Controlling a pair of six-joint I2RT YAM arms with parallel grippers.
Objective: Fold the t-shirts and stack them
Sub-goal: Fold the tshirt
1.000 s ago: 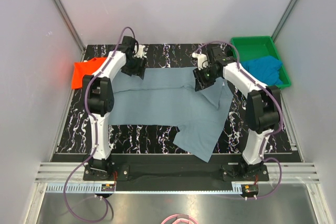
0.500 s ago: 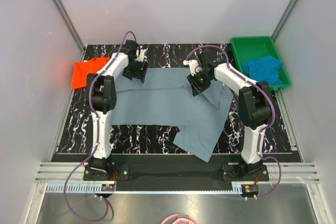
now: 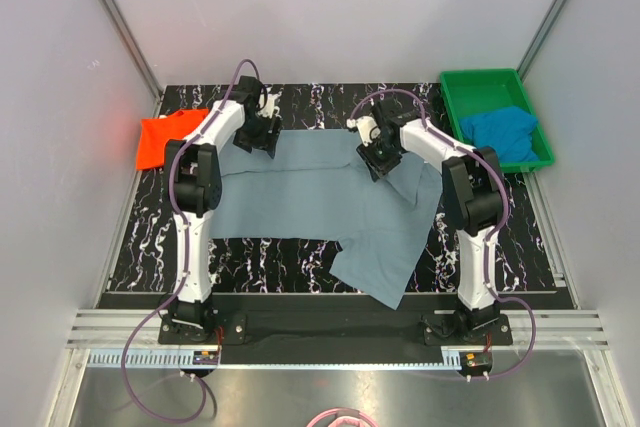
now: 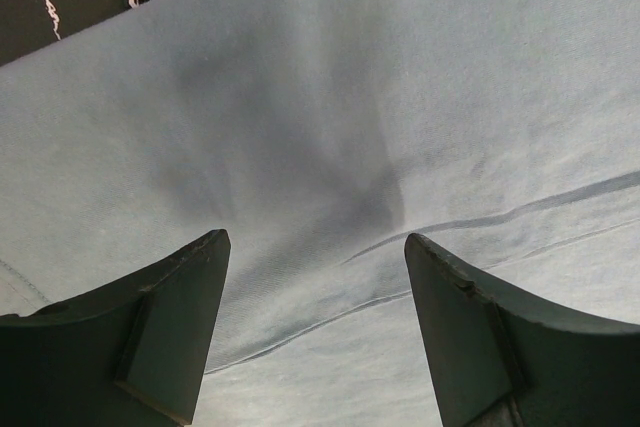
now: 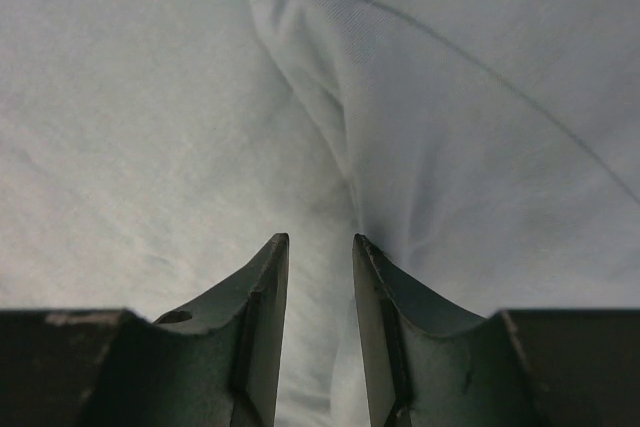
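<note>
1. Left gripper [image 3: 262, 137] is down at the far edge of the big grey-blue t-shirt [image 3: 300, 192]. Its fingers [image 4: 170, 327] are spread wide apart with nothing between them, just flat cloth right under the tips.
2. From the left wrist view, a couple of thin creases run across the cloth just ahead of the fingers, and a sliver of the black marbled table [image 3: 280, 252] shows beyond the shirt's edge.
3. Right gripper [image 3: 375, 162] is over the same shirt, further along its far edge and well apart from the left one. Its fingers [image 5: 255, 327] are only a narrow gap apart, and I can't see any cloth clamped in there.
4. A raised fold of the grey-blue cloth starts right at the right gripper's tips and runs away from them.
5. The rest of that shirt spreads from both grippers back towards the arm bases, with one corner reaching the table's near edge, on the right arm's side.
6. The orange-red t-shirt [image 3: 160, 137] lies on the table off to the outer side of the left gripper, not touching it.
7. The bright blue t-shirt [image 3: 505, 132] is bunched up in the green tray [image 3: 480, 82], out past the right gripper's outer side.
</note>
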